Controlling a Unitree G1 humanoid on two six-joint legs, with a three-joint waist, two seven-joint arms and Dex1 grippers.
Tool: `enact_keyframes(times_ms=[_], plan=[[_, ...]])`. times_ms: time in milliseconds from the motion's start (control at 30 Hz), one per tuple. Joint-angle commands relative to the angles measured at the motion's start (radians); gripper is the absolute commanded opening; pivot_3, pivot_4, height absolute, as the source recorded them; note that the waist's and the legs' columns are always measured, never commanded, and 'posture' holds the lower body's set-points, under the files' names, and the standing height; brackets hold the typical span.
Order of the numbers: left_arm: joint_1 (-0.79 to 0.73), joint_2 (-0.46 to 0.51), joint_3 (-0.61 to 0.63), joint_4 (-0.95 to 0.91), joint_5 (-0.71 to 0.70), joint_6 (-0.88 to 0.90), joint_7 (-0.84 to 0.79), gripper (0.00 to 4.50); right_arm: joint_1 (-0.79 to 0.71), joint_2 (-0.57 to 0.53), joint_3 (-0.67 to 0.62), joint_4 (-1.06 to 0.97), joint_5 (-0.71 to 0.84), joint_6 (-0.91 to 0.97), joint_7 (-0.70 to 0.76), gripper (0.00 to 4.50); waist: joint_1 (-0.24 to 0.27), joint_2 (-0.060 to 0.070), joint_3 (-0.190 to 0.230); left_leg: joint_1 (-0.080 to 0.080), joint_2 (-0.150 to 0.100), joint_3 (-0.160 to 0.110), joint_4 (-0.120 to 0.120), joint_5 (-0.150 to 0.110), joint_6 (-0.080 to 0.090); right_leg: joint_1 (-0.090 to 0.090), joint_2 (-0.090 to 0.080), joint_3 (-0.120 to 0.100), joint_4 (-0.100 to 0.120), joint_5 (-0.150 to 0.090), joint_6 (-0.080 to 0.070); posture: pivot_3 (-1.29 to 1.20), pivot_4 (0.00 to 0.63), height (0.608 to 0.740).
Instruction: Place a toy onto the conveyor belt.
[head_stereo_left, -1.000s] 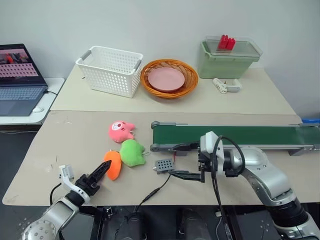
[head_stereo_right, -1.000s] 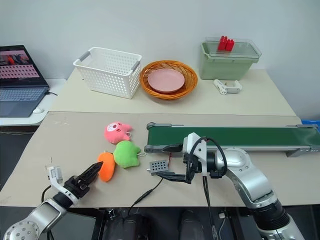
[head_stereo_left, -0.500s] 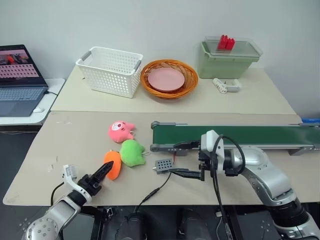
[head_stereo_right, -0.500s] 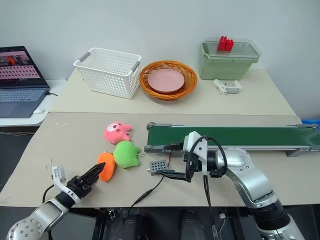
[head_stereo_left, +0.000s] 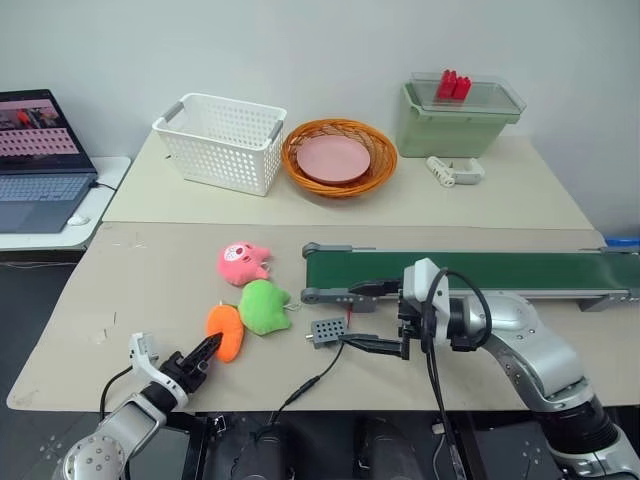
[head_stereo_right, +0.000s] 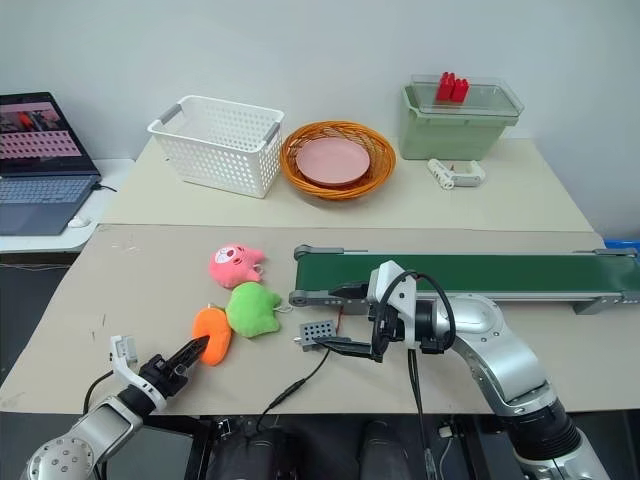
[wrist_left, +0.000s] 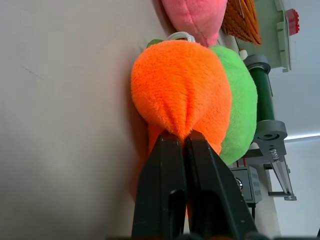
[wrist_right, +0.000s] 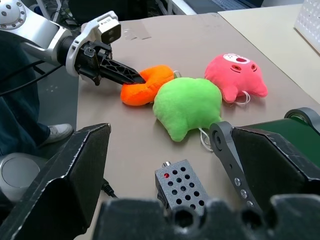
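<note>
The grasp was in hand: at lower left on the worktop, the left gripper had its fingers pinched shut on the left side of the toy. The right gripper hung with fingers spread, empty. The next move called for a lift and a carry rightward to the conveyor belt.

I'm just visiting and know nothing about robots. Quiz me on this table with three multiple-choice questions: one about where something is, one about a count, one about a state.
1. Where is the pink plate?
A. in the wicker basket
B. on the conveyor belt
C. in the white basket

2. How many plush toys lie on the table?
A. two
B. three
C. five

3. What is the left gripper doing?
A. wide open above the table
B. pinching the orange toy
C. holding the laptop

Answers: 1 A, the plate sits inside the wicker basket. 2 B, orange toy, green toy and pink toy. 3 B, its fingers are shut on the orange plush's side.
</note>
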Motion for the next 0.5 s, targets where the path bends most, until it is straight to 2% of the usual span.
enact_keyframes(times_ms=[33, 167, 333, 433, 500], plan=[[-0.002, 0.001, 0.008, -0.004, 0.041, -0.038, -0.004, 0.09, -0.015, -0.003, -0.034, -0.024, 0.004, -0.013, -0.007, 4.50, 0.000, 0.000, 0.000, 0.000, 0.000, 0.000, 0.000, 0.000, 0.000, 0.000, 0.000, 0.000, 0.000, 0.000, 0.000, 0.00, 0.150, 0.740], [-0.052, -0.004, 0.112, -0.056, -0.032, -0.088, 0.042, 0.09, -0.016, -0.002, -0.029, -0.014, 0.000, -0.017, -0.002, 4.50, 0.000, 0.000, 0.000, 0.000, 0.000, 0.000, 0.000, 0.000, 0.000, 0.000, 0.000, 0.000, 0.000, 0.000, 0.000, 0.00, 0.150, 0.740], [-0.144, 0.032, 0.178, -0.133, -0.099, -0.109, 0.108, 0.09, -0.023, 0.001, -0.021, 0.002, -0.006, -0.023, 0.005, 4.50, 0.001, -0.001, 0.000, -0.001, 0.000, -0.001, 0.000, 0.000, 0.000, -0.001, 0.000, 0.000, 0.000, 0.000, 0.000, 0.00, 0.150, 0.740], [-0.224, 0.094, 0.121, -0.199, -0.003, -0.118, 0.151, 0.09, -0.029, 0.004, -0.018, 0.011, -0.009, -0.025, 0.010, 4.50, 0.005, -0.001, 0.001, -0.002, 0.000, -0.001, 0.000, 0.002, -0.003, 0.000, 0.000, -0.001, -0.001, 0.003, 0.003, 0.00, 0.150, 0.740], [-0.285, 0.161, 0.014, -0.238, 0.143, -0.127, 0.172, 0.09, -0.033, 0.007, -0.017, 0.016, -0.010, -0.026, 0.012, 4.50, 0.005, -0.001, 0.001, -0.002, -0.001, -0.001, 0.000, 0.004, -0.006, 0.000, 0.000, -0.001, -0.001, 0.004, 0.006, 0.00, 0.150, 0.740]])
